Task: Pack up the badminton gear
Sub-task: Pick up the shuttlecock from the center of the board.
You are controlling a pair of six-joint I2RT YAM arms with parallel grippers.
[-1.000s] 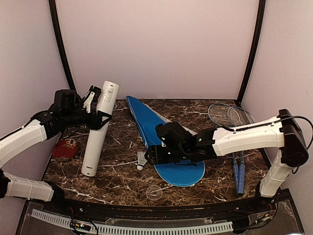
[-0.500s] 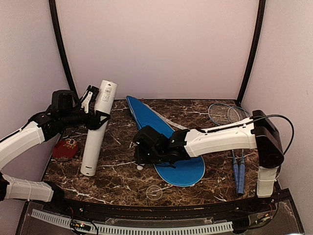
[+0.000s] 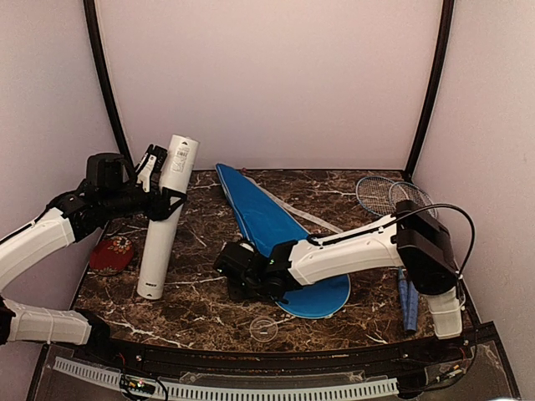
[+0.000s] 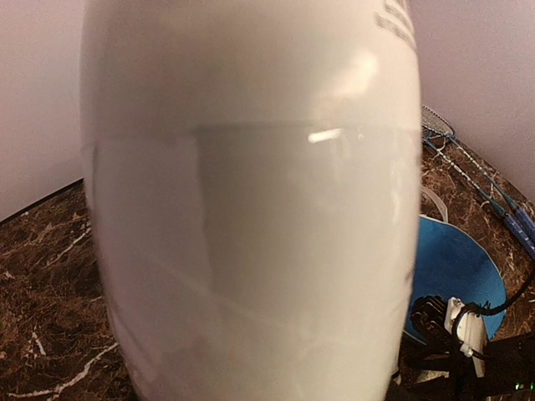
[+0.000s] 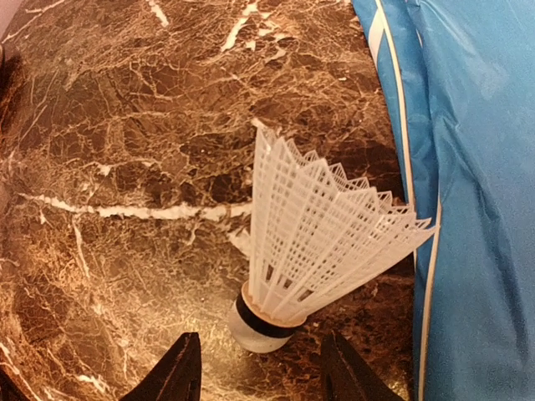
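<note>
My left gripper point(image 3: 164, 197) is shut on the long white tube point(image 3: 167, 217), which leans with its upper end raised and its lower end on the table. The tube point(image 4: 251, 209) fills the left wrist view and hides the fingers. A white shuttlecock point(image 5: 322, 238) lies on the marble, its cork between the tips of my open right gripper point(image 5: 263, 380), neither finger touching it. In the top view my right gripper point(image 3: 238, 271) covers the shuttlecock. The blue cover point(image 3: 272, 225) lies just to the right. Two rackets point(image 3: 391, 197) rest at the far right.
A small red oval object point(image 3: 111, 253) lies left of the tube's lower end. A clear round cap point(image 3: 263, 327) sits near the front edge. The racket handles point(image 3: 407, 296) point toward the front right. Black frame posts stand at both back corners.
My right arm has swung left across the blue cover and come down over the shuttlecock, its jaws narrowing. The left gripper still holds the tube in nearly the same place.
</note>
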